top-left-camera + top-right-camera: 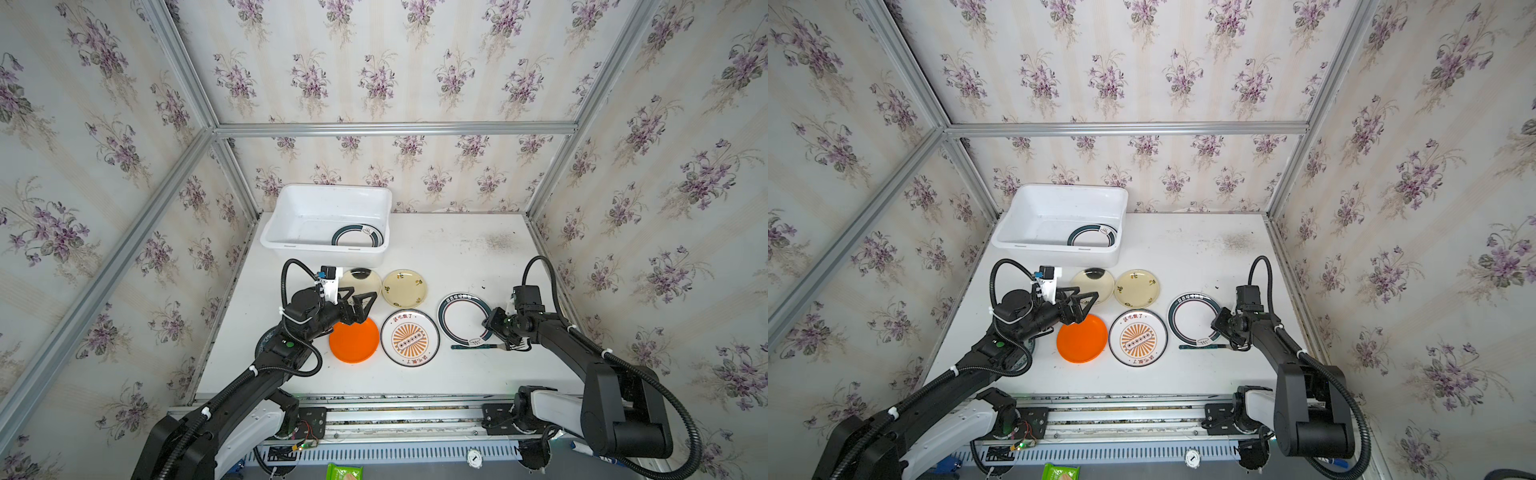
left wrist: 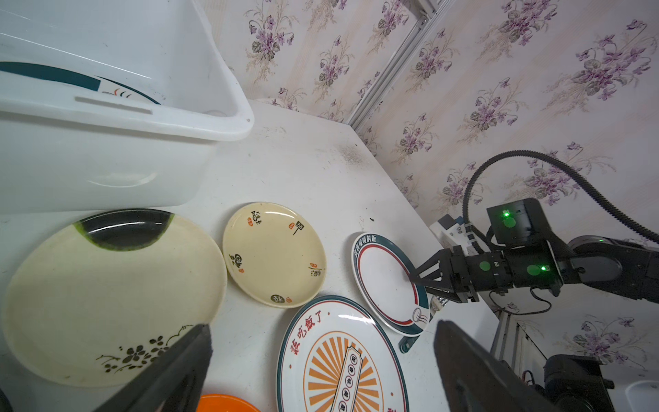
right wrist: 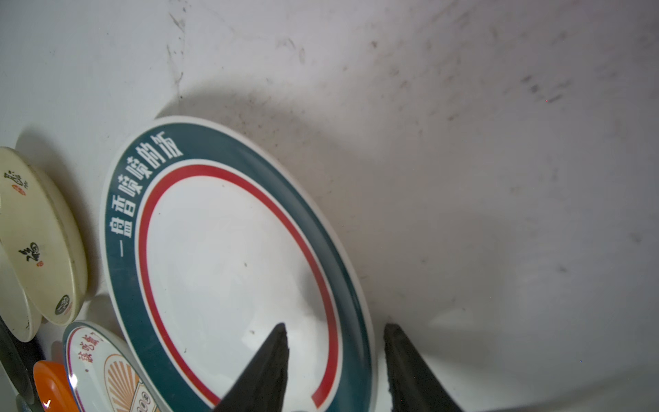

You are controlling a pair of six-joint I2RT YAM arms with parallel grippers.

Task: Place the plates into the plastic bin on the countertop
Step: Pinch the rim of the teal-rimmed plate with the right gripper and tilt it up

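Next, with right gripper [image 3: 335, 326] part-spread astride the rim of the round white teal-ringed plate [image 3: 221, 257] on the white bench [image 3: 463, 142], pinch deep and level before lifting toward the white rectangular plastic bin [image 1: 299, 248]; left gripper [image 2: 322, 330] wide-spread, empty.

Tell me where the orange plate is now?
In both top views the orange plate lies on the countertop, left of the sunburst plate, just beneath the left hand.
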